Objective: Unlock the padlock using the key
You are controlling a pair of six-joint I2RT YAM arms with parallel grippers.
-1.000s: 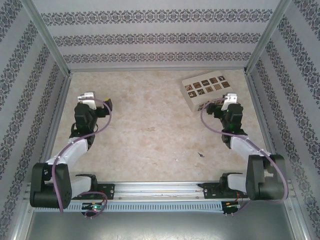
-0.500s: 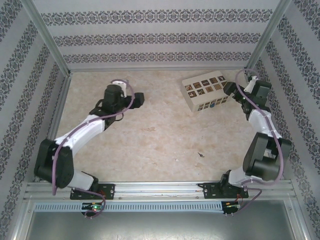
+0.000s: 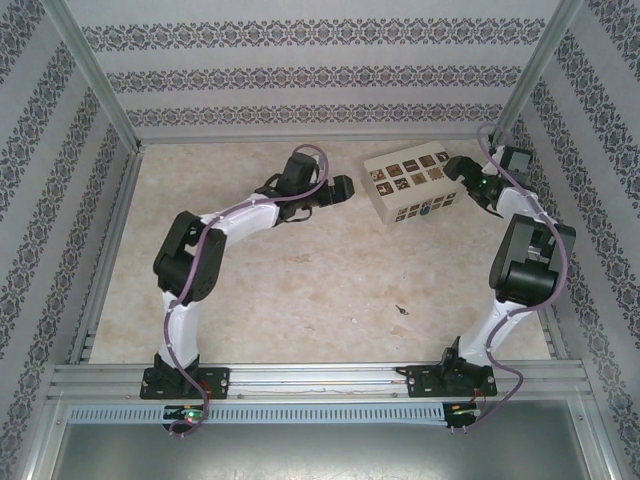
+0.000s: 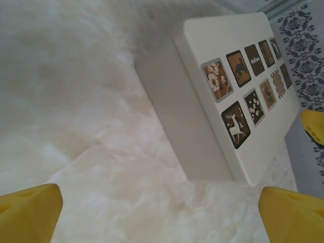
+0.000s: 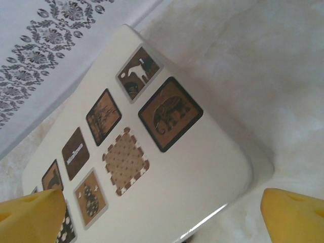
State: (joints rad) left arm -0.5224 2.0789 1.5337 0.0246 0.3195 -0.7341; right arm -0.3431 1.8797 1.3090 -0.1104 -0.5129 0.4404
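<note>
A tiny dark sliver, the key, lies on the table's near middle, far from both grippers. A small teal-blue spot sits against the near side of the cream box; it may be the padlock, but it is too small to tell. My left gripper hovers just left of the box, open and holding nothing. My right gripper is at the box's right end, open over its top with nothing held. One yellow fingertip of the right gripper peeks past the box in the left wrist view.
The cream box with dark patterned squares stands at the back right, with its top facing the right wrist camera. Patterned walls and metal frame posts close in the table. Marbled tabletop lies between the arms.
The left arm swung from the far left across to the box's left side. The right arm stretched back and right to the box's right end. The key has not moved.
</note>
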